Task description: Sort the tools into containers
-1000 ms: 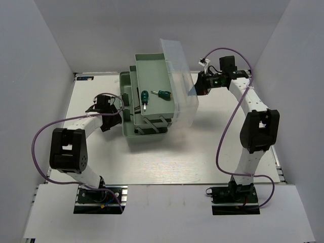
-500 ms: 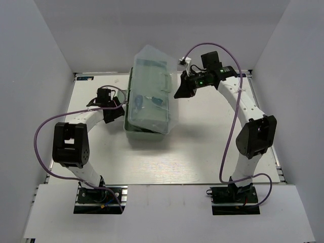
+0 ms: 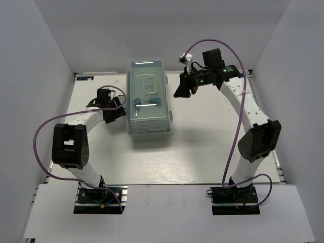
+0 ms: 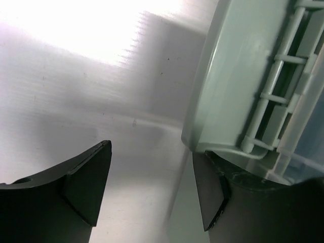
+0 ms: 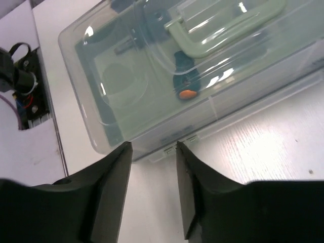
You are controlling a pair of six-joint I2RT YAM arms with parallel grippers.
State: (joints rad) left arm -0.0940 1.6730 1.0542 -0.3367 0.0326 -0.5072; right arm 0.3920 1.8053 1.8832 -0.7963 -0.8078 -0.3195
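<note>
Closed toolbox [image 3: 148,101] edge beside left gripper [image 4: 151,183]

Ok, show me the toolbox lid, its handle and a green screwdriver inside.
toolbox lid [image 3: 151,117], top external view, near end of its top
handle [image 5: 238,31], right wrist view, middle of its bar
green screwdriver [image 5: 182,76], right wrist view, grip seen through the lid

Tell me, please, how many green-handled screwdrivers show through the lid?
2: a stubby green-handled screwdriver with an orange cap and another green-handled one, under the translucent plastic lid by its pale handle; others may be hidden.
</note>
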